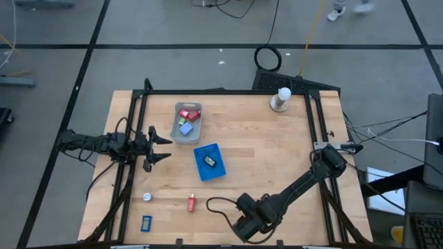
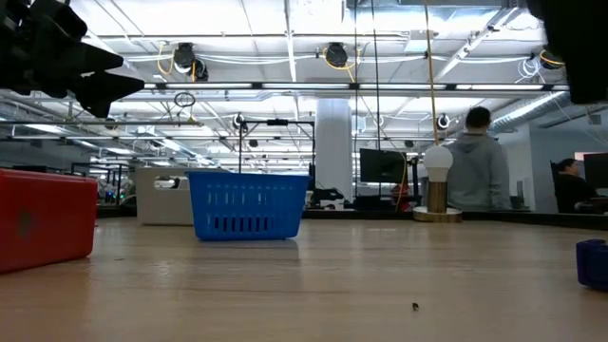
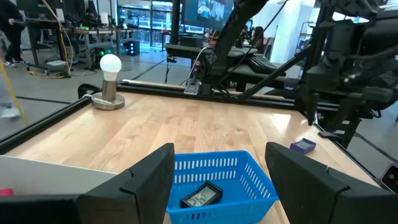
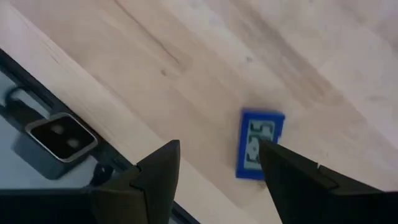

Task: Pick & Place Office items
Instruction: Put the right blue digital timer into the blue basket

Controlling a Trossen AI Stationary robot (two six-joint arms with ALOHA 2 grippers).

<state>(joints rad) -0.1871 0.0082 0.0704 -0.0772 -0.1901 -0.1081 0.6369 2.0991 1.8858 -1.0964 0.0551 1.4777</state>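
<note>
While the low view hides it, the blue basket [image 3: 219, 182] holds a dark item [image 3: 201, 196].

Red box-shaped item [image 2: 46, 220]: cut by low view's edge. Small dark-blue piece [image 2: 593, 262]: likewise cut. Tiny white piece [image 1: 147, 196] on wooden tabletop [image 1: 263, 152]: too small to identify.

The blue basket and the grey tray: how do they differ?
The blue basket has slotted walls; the grey tray looks plain-sided. The basket sits near the table's middle and holds a single dark gadget, while the tray sits closer to the left pincer and holds several red and blue pieces. Both are small, open-topped and rectangular.
</note>
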